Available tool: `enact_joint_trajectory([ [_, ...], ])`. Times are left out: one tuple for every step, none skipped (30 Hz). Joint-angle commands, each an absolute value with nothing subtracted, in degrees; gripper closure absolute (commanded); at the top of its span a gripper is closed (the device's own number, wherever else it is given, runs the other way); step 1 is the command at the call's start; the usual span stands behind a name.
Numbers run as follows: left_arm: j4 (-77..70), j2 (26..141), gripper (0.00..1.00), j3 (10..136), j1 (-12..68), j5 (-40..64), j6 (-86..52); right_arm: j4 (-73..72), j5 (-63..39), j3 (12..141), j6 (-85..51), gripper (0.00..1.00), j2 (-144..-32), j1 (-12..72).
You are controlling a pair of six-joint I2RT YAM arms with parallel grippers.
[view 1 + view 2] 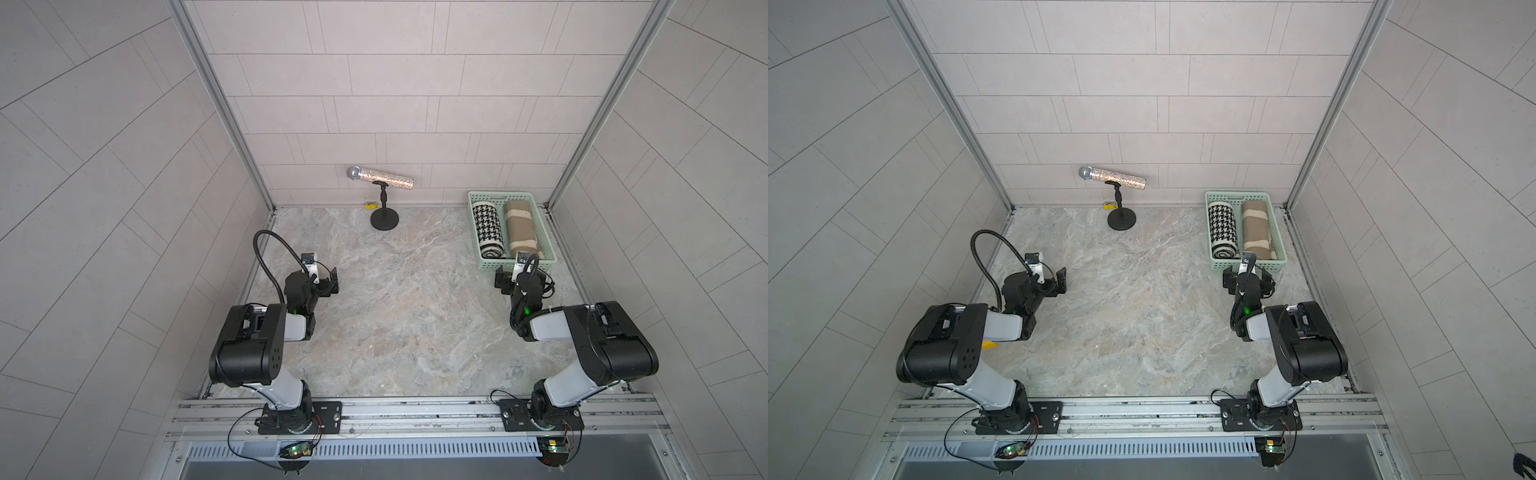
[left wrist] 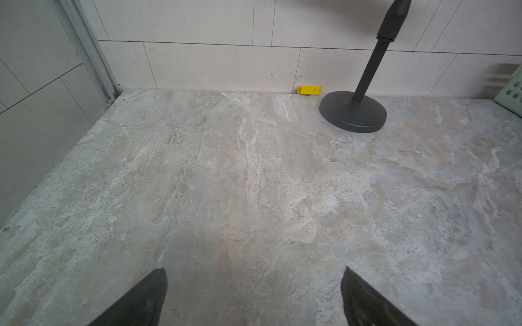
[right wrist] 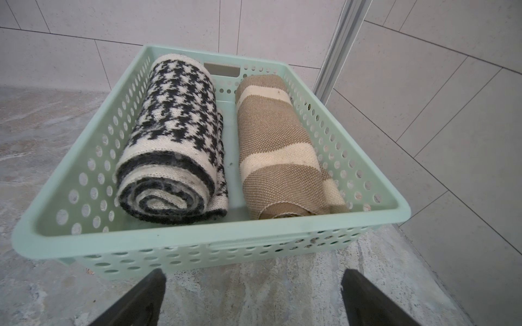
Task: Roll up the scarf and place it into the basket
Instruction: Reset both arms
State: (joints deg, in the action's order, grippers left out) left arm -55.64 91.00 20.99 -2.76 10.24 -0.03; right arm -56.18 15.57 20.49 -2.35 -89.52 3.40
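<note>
Black fingertips of the right gripper sit at the near edge of the right wrist view. They are spread wide and hold nothing, with only the marbled table showing between them. Just past them stands the basket, mint green with perforated walls, its near short wall facing the claw. A narrow strip of table separates the two, so they are close but not touching.

Two rolled scarves lie lengthwise and side by side in the basket. The houndstooth scarf, black and white, shows its spiral end toward the claw. The tan striped scarf lies along the wall nearer the table's right edge. A slim gap of basket floor runs between the rolls.

Both top views show the basket in the far right corner of the table, close to the back wall, with the right arm reaching toward it.

The left gripper hangs low over bare table on the left side, jaws wide apart and empty, well apart from the basket.

A glittery microphone rests on a black stand by the back wall, with a small yellow block just beside the stand's base.
</note>
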Motion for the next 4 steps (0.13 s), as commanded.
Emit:
enact_joint_trajectory([
  [-55.8, 91.3, 0.00, 21.6, -2.7, 10.4, 0.1, -55.8, 16.6, 20.3, -1.8, 0.00, -89.7, 3.7],
  [-55.8, 91.3, 0.00, 21.6, -2.7, 10.3, 0.1, -55.8, 16.6, 20.3, -1.8, 0.00, -89.7, 3.8],
  [-56.0, 91.2, 0.00, 21.5, -2.8, 10.3, 0.1, -55.8, 16.6, 20.3, -1.8, 0.00, -89.7, 3.7],
  [-56.0, 91.1, 0.00, 21.4, -2.7, 10.3, 0.1, -55.8, 16.6, 20.3, -1.8, 0.00, -89.7, 3.7],
])
